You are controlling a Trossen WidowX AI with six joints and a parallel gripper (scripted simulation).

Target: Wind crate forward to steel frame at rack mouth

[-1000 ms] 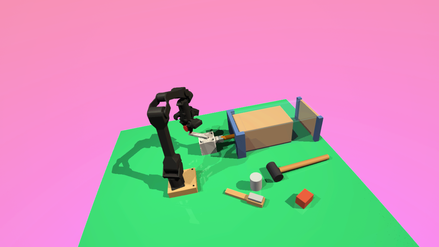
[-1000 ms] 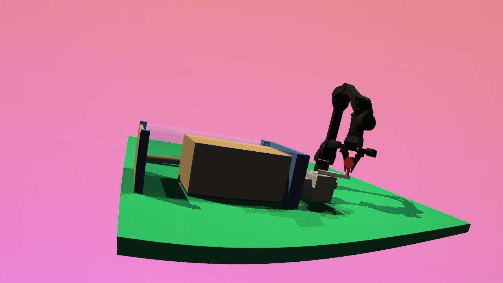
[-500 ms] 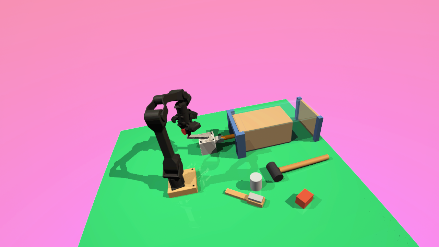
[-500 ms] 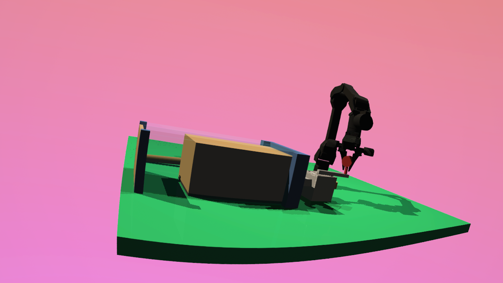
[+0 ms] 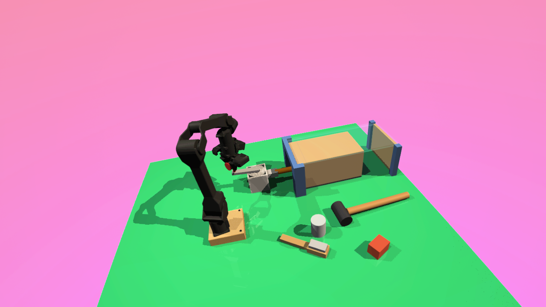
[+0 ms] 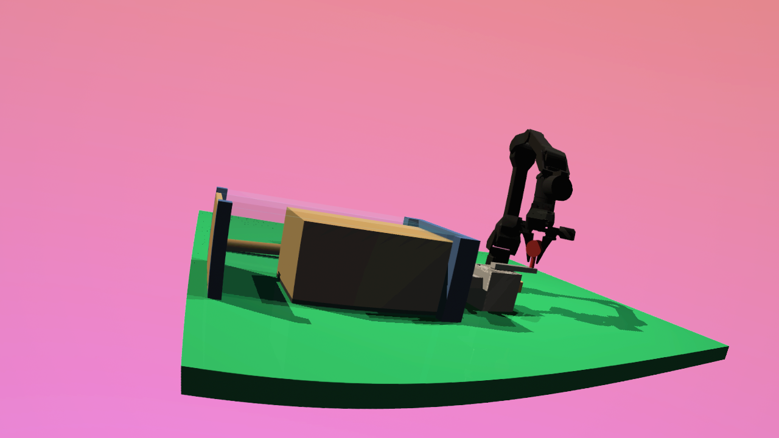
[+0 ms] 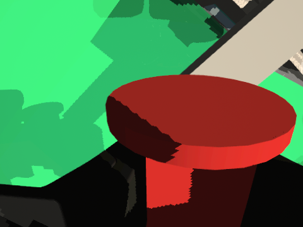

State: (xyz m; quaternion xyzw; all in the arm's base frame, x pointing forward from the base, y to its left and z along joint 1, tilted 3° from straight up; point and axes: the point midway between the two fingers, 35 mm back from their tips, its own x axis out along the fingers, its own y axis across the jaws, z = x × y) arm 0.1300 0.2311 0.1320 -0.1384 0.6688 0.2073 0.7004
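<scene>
My gripper (image 5: pixel 233 169) (image 6: pixel 532 258) (image 7: pixel 200 192) is shut on the red grip of the winch handle. The grip's round cap (image 5: pixel 227 166) (image 6: pixel 533 248) (image 7: pixel 202 110) shows above the fingers. The handle's grey arm (image 5: pixel 243 171) (image 6: pixel 517 268) (image 7: pixel 243 47) lies level across the top of the pale winch (image 5: pixel 258 183) (image 6: pixel 503 292); its key is hidden. An orange-brown strap (image 5: pixel 283 170) runs from the winch towards the crate. The tan crate (image 5: pixel 332 168) (image 6: pixel 370 266) sits flat in the cubby, its front very near the blue steel frame (image 5: pixel 300 181) (image 6: pixel 464 277). Whether they touch, I cannot tell.
A black-headed mallet (image 5: pixel 341 213), a grey-white cylinder (image 5: pixel 318 226), a wooden brush-like tool (image 5: pixel 294 240) and a red block (image 5: pixel 378 246) are on the green bench. The cubby's rear panel (image 5: pixel 383 146) stands behind the crate. The robot's wooden base (image 5: pixel 236 225) is left of the tools.
</scene>
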